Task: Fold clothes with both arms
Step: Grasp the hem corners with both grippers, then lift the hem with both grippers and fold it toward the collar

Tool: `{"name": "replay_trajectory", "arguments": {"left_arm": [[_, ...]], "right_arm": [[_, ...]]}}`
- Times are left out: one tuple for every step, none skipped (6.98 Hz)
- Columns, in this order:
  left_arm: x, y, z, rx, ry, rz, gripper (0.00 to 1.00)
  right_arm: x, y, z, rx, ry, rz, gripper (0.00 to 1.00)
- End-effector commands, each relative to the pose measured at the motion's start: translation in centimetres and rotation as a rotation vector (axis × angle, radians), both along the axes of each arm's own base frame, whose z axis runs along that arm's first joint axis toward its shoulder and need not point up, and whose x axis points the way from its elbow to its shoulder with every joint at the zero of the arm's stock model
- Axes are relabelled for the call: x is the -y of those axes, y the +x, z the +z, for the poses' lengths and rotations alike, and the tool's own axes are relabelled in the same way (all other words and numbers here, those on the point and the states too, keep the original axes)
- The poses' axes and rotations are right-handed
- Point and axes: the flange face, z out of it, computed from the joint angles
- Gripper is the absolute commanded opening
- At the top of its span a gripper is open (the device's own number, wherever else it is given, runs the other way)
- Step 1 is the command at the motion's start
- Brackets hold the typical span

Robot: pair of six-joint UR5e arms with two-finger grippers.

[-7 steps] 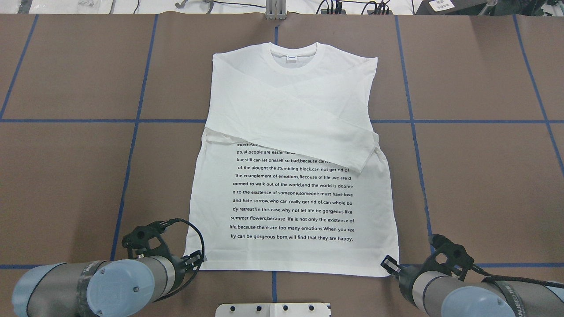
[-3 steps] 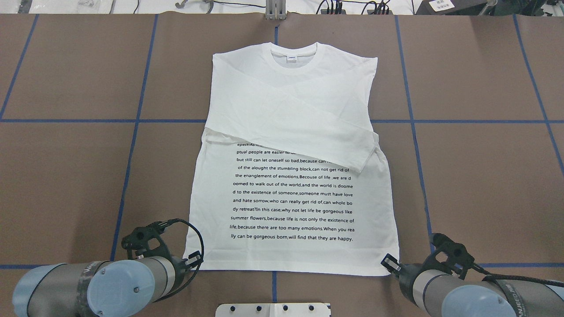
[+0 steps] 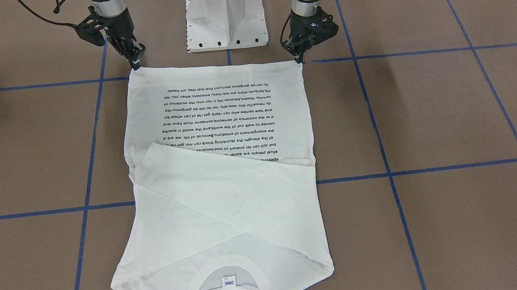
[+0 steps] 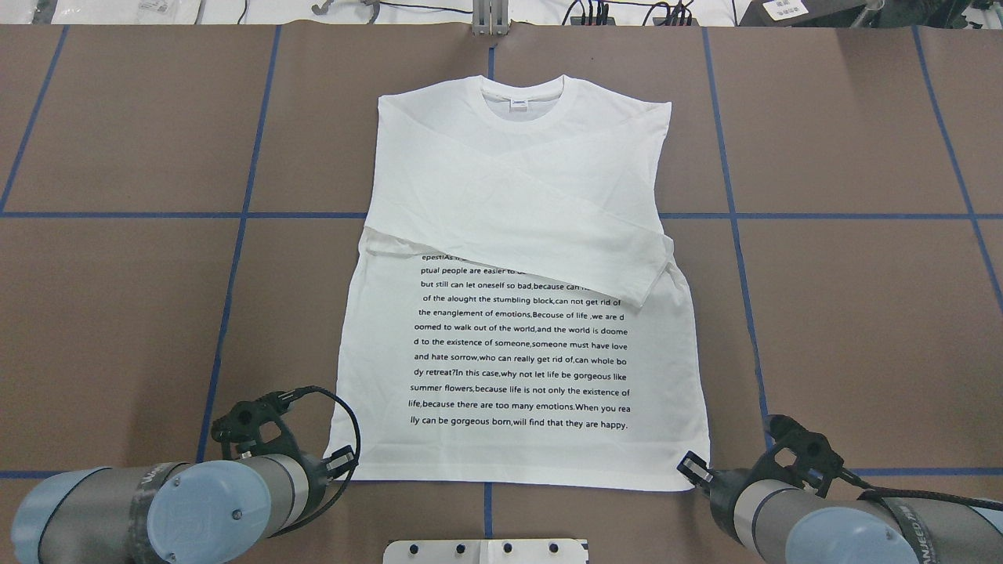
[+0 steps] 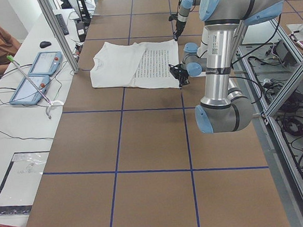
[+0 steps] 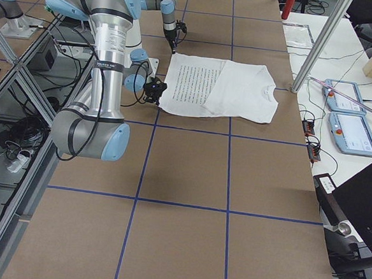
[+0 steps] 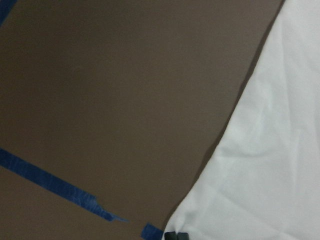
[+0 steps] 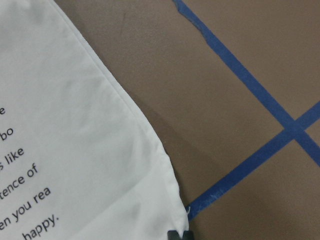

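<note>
Left arm (image 4: 102, 501) here: silver-grey tube, a big light blue joint cap (image 4: 208, 513) dotted with small dark screws, a thin black cable (image 4: 338, 399) looping just behind the black left gripper (image 4: 345, 462). Right arm (image 4: 760, 501) matches, with a braided black cable (image 4: 925, 493) and a black lettered band (image 4: 913, 525) back from the right gripper (image 4: 693, 468).

White T-shirt (image 4: 519, 258) flat, sleeves folded across

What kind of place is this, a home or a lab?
Probably a robotics lab: two arms at a table gridded with blue tape, metal framing, and control pendants on a side bench.
</note>
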Motion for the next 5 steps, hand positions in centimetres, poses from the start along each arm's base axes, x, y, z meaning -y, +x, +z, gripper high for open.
{"name": "replay_trajectory", "arguments": {"left_arm": [[-0.4,-2.1,-2.6,-0.015,-0.016,-0.01,0.0],[-0.7,-3.7,-4.6,-0.058,-0.039,-0.027,0.0],[-1.8,-5.6,-6.1,-0.08,-0.074,-0.004,0.0],[-3.4,-7.1,-7.7,-0.103,-0.112,0.0,0.0],[-4.8,-9.3,-9.9,-0.143,-0.163,0.0,0.0]], "right_arm": [[-0.1,0.8,-1.6,0.034,-0.001,-0.002,0.0],[-0.5,1.0,-1.9,0.02,-0.002,-0.012,0.0],[-1.4,2.2,-3.9,0.017,-0.002,-0.034,0.0],[-3.2,3.4,-5.6,-0.008,-0.003,-0.079,0.0],[-3.7,4.5,-7.1,0.002,-0.004,-0.093,0.0]]}}
